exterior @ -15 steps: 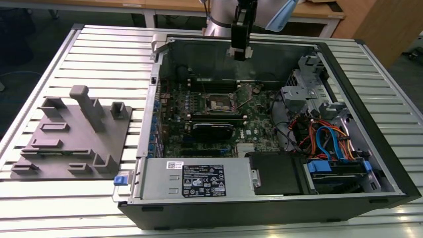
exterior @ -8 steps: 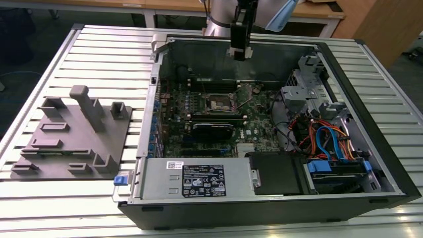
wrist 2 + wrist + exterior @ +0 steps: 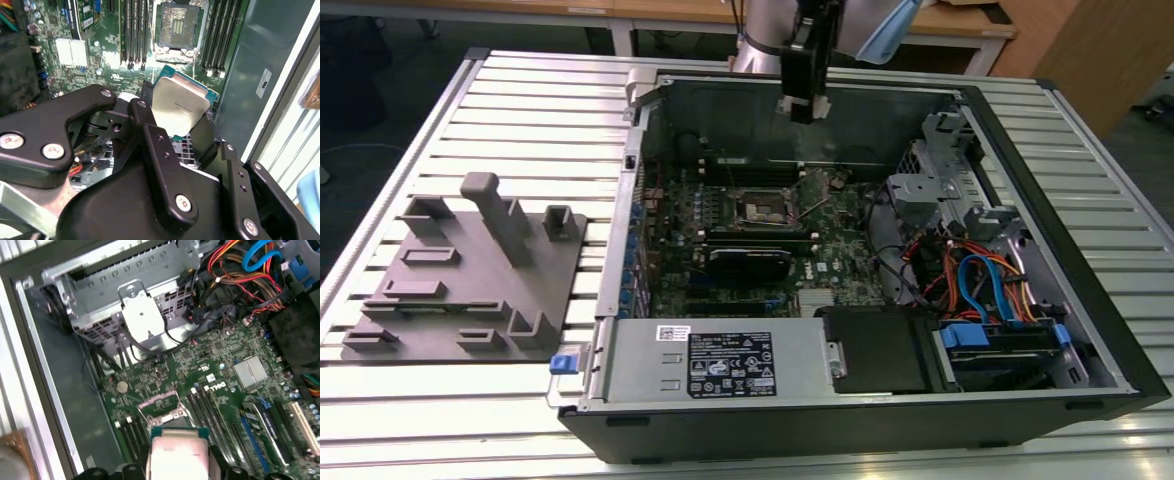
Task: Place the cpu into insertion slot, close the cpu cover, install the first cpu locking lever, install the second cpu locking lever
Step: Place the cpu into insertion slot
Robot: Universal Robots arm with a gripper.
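My gripper hangs over the far side of the open computer case, above the green board. It is shut on the cpu, a flat square chip with a dull silver top and a teal edge, clamped between two black fingers. In the first wrist view the cpu sits between the fingers at the frame's edge. The insertion slot is a dark square socket with a silvery rim; its contact field lies open and bare, clear of the chip. A thin silvery frame lies by the socket; I cannot tell whether it is the cpu cover.
Long black memory slots flank the socket. A silver drive cage and coloured cables fill the exterior view's right side of the case. A power supply sits at the front. A grey fixture plate lies on the slatted table.
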